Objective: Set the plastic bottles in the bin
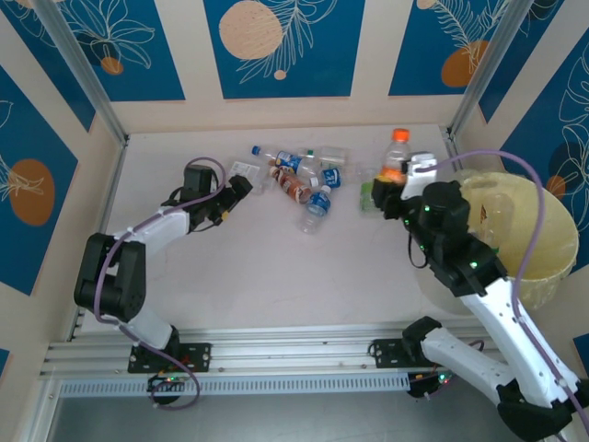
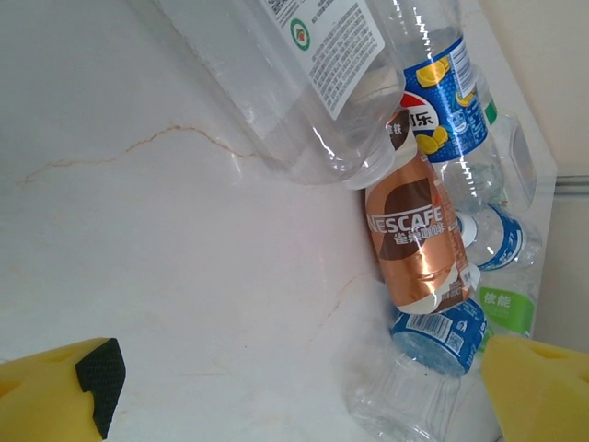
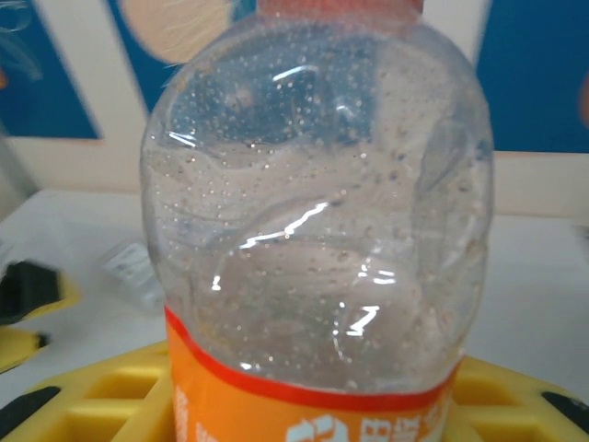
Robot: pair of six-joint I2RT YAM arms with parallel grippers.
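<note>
Seen from the top external camera, a white table (image 1: 276, 276) carries a loose heap of small clear plastic bottles (image 1: 302, 180) at its far middle, with blue, white and red-brown labels. The left gripper (image 1: 241, 187) lies low at the left edge of that heap, just beside a clear bottle with a white label (image 1: 247, 169). High above the far right of the table, the right gripper (image 1: 394, 187) is clamped around an upright clear bottle with an orange cap and orange label (image 1: 397, 153). A green-labelled bottle (image 1: 368, 197) lies below it, to the left. The large round pale-yellow bin (image 1: 543, 239), lined with a translucent bag, stands at the right edge, and the held bottle is left of its rim.

In the left wrist view, the yellow fingers (image 2: 64, 391) stand wide apart at the lower corners, with nothing gripped and both table and bottles between them. Ahead, a large white-labelled bottle lies across the top. Under its end is a bottle with a copper-brown Nescafé label (image 2: 414, 239), and a blue-labelled bottle printed with lemons (image 2: 442, 92) lies to the right. Nearer, a small blue-labelled bottle (image 2: 440, 331) touches the Nescafé one.

In the right wrist view, the orange-labelled bottle stands close to the lens. Its clear wall is dented and beaded with droplets, and its lower part is seated between yellow gripper parts.
</note>
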